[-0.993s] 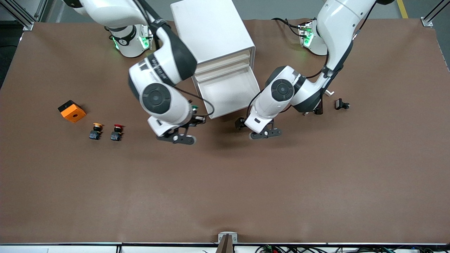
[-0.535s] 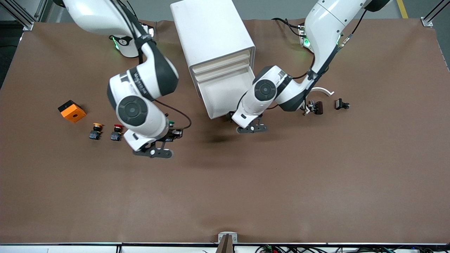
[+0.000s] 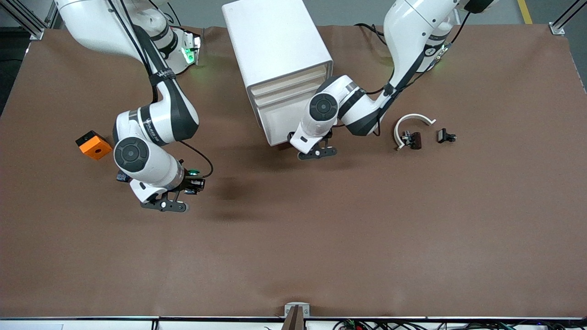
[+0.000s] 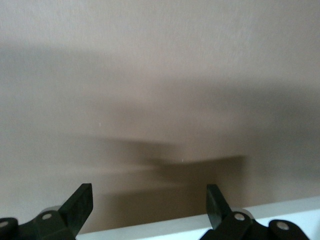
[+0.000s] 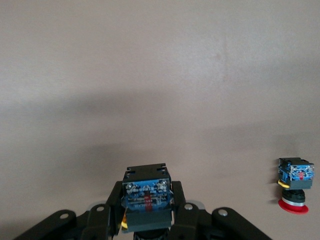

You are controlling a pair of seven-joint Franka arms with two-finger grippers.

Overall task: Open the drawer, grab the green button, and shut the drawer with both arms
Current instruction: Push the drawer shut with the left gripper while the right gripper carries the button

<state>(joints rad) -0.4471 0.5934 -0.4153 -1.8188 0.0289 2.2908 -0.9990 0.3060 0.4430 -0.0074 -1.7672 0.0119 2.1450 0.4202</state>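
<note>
The white cabinet (image 3: 275, 41) stands at the table's middle, near the arms' bases. Its lowest drawer (image 3: 280, 120) stands partly out. My left gripper (image 3: 315, 147) is open at the drawer's front. In the left wrist view its gripper (image 4: 148, 200) has its fingers spread on either side of the drawer's white edge (image 4: 160, 226). My right gripper (image 3: 191, 181) is shut on the green-capped button (image 3: 193, 173) well above the table, toward the right arm's end. In the right wrist view its gripper (image 5: 146, 212) clamps the button's blue body (image 5: 146, 192).
An orange block (image 3: 93, 145) lies toward the right arm's end. A red-capped button (image 5: 295, 187) stands close by the right gripper; the right arm hides most of it and the orange-capped one in the front view. A white curved piece (image 3: 410, 120) and small black parts (image 3: 445, 136) lie toward the left arm's end.
My right gripper carried the green button away from the drawer toward the right arm's end. My left gripper moved against the drawer's front, and the drawer slid partly in.
</note>
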